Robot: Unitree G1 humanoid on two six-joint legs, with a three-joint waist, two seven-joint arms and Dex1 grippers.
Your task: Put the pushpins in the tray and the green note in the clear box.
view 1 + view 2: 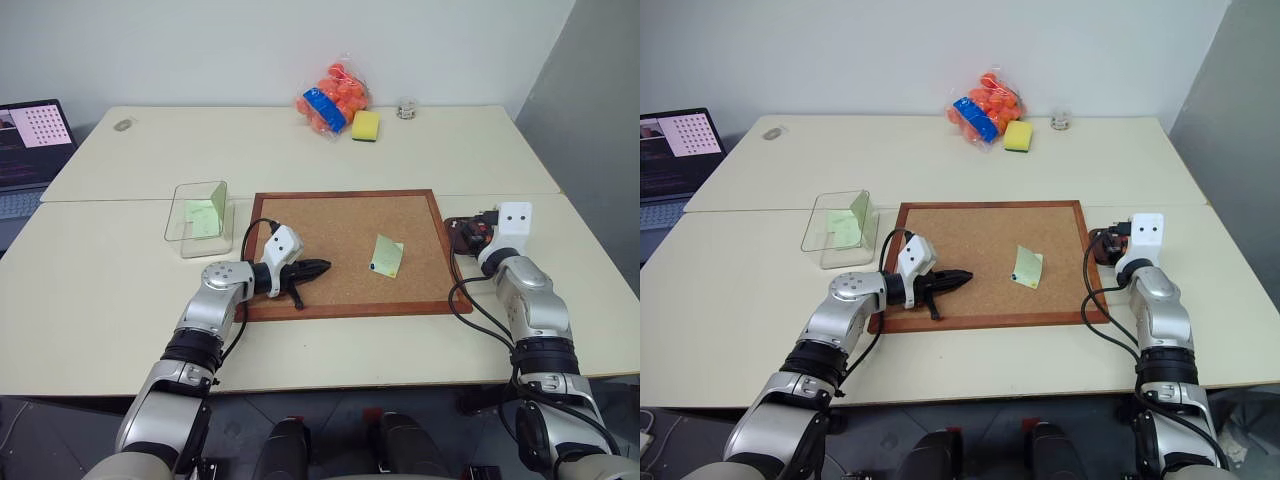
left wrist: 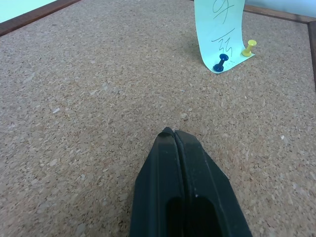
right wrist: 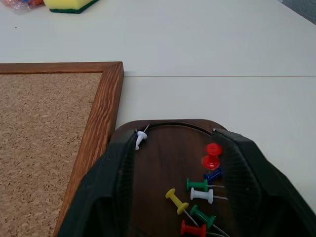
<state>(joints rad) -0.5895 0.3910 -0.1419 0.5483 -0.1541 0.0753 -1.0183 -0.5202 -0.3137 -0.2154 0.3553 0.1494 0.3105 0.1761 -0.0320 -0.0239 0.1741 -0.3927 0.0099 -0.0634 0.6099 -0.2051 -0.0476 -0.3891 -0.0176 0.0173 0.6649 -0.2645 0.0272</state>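
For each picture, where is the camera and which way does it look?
Left and right eye views: on the head, looking forward and down at the corkboard, clear box and both arms.
Left wrist view: along the shut left gripper over the cork toward the green note, held by a blue pin and a yellow pin.
Right wrist view: between the open right gripper fingers, down onto the tray of pushpins.
Shared: all four show the corkboard.

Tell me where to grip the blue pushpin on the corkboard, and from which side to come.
Grip the blue pushpin across its narrow waist, between the cap and the flared base, probably coming from above the corkboard. It stands through the lower corner of the green note, a yellow pushpin close beside it, so keep the fingers narrow and pull straight out.
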